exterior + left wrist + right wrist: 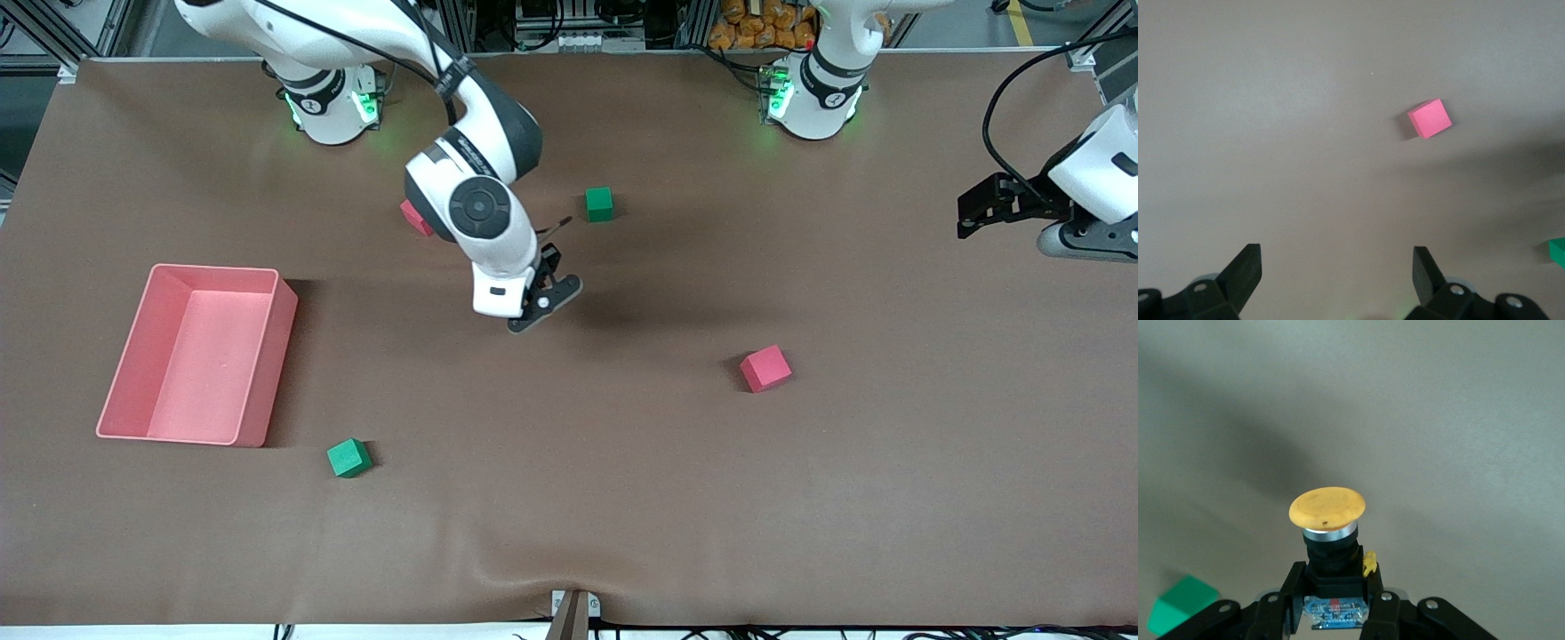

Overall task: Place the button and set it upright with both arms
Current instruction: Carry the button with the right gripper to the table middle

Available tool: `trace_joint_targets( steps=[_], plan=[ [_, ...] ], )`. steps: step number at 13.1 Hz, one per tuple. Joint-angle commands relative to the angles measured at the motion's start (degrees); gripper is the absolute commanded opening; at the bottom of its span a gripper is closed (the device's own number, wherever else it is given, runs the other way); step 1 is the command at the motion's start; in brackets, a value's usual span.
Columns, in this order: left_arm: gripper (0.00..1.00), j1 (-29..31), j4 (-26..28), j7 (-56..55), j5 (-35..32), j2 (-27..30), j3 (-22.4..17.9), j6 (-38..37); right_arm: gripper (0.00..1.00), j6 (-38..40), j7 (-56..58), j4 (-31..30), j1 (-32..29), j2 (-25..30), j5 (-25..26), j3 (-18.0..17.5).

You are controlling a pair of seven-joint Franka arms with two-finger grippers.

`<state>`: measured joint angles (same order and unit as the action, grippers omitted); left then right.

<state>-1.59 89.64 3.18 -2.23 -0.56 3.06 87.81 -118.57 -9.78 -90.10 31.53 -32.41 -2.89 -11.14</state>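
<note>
The button (1328, 508) has a round orange cap on a black blocky body. My right gripper (1333, 587) is shut on that body, and the cap sticks out past the fingertips. In the front view the right gripper (544, 298) hangs over the middle of the table, and its hand hides the button. My left gripper (978, 209) waits over the left arm's end of the table. In its wrist view the left gripper (1337, 267) is open, with only bare table between the fingers.
A pink bin (267, 373) stands toward the right arm's end. A red cube (765, 368) and a green cube (348, 458) lie nearer the front camera. Another green cube (599, 204) and a half-hidden red cube (413, 216) lie nearer the bases.
</note>
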Motion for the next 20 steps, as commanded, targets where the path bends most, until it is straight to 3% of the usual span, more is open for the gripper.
trace_joint_targets(
  steps=[1,7,10,12,13,14,15,17,20],
  plan=[
    [1.0,0.09,-1.31,-0.19,0.38,-0.59,0.1,-1.06,0.0,1.24,-11.1,10.61,0.64,-7.56,0.25,0.51],
    [1.0,0.27,-1.22,-0.11,0.74,-0.59,0.1,-1.06,0.0,-4.29,-30.97,22.67,4.85,-19.78,-0.1,0.59],
    [1.0,0.09,-1.22,-0.11,0.74,-0.67,0.1,-1.06,0.0,-4.74,-31.8,26.55,7.67,-24.71,0.07,0.86],
    [1.0,0.09,-1.22,-0.11,0.74,-0.67,0.1,-1.06,0.01,-4.22,-31.8,26.56,8.89,-24.98,0.34,0.94],
    [1.0,0.09,-1.13,-0.11,0.74,-0.67,0.1,-1.06,0.11,-3.95,-31.88,26.47,9.08,-24.98,0.34,0.86],
    [1.0,0.09,-1.22,-0.11,0.74,-0.67,0.1,-1.06,0.34,-4.03,-31.8,26.3,9.43,-24.98,0.42,0.94],
    [1.0,0.09,-1.13,-0.02,0.74,-0.67,0.1,-1.06,0.99,-4.12,-31.62,26.03,9.43,-24.98,0.6,1.21],
    [1.0,-0.17,-1.22,0.16,0.74,-1.2,0.28,-1.06,1.0,-3.95,-31.62,26.03,9.61,-24.11,3.31,1.82],
    [1.0,-0.78,-1.31,0.95,0.56,-1.46,0.37,-1.06,1.0,-3.86,-31.62,26.03,8.2,-22.0,3.24,1.82]
  ],
)
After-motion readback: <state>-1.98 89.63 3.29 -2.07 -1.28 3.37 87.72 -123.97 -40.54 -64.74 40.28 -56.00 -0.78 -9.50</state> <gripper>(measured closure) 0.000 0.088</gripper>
